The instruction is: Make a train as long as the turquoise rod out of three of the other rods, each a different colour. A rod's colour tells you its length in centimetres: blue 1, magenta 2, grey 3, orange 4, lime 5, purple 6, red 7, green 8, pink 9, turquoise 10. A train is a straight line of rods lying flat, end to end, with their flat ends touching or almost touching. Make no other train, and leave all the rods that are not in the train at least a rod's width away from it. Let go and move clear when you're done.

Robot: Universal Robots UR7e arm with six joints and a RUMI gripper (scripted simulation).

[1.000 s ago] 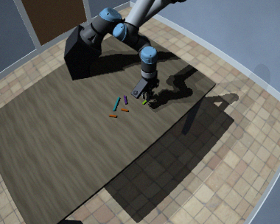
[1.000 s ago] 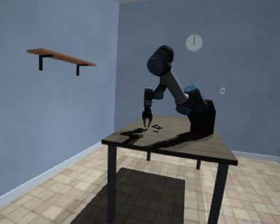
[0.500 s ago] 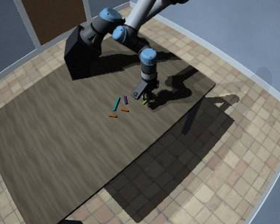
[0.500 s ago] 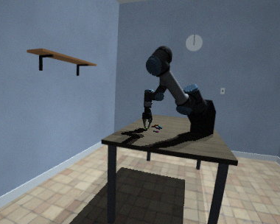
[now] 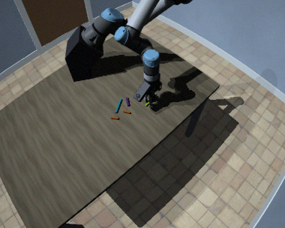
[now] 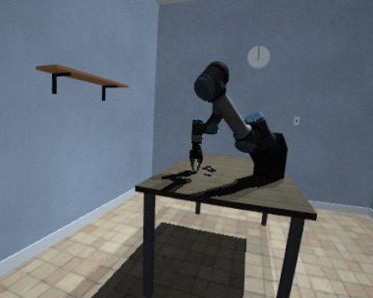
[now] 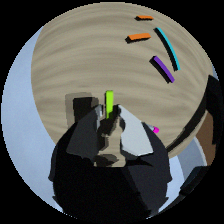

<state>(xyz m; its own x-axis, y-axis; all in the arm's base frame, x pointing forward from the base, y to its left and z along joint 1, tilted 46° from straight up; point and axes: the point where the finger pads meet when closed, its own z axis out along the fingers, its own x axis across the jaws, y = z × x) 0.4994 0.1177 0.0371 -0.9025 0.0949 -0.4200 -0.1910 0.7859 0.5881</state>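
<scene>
My gripper (image 5: 148,101) (image 6: 195,171) (image 7: 109,105) points down, fingers slightly apart. A lime rod (image 5: 147,104) (image 7: 109,97) lies between and beyond its fingertips; in the wrist view narrow gaps show beside it. The turquoise rod (image 5: 118,106) (image 7: 170,47) lies with a purple rod (image 5: 127,101) (image 7: 163,69) beside it, apart. One orange rod (image 5: 127,112) (image 7: 139,37) lies near the turquoise rod; another orange rod (image 5: 115,118) (image 7: 145,18) lies farther off. A magenta rod (image 6: 208,174) (image 7: 156,130) shows past the right finger; a pale bit beside it is mostly hidden.
The rods lie on the wooden table (image 5: 77,139) (image 6: 234,191). The arm's black base (image 5: 81,56) (image 6: 273,159) stands at one side. The arm's shadow falls around the gripper and toward the near table edge. A wall shelf (image 6: 81,74) is well away.
</scene>
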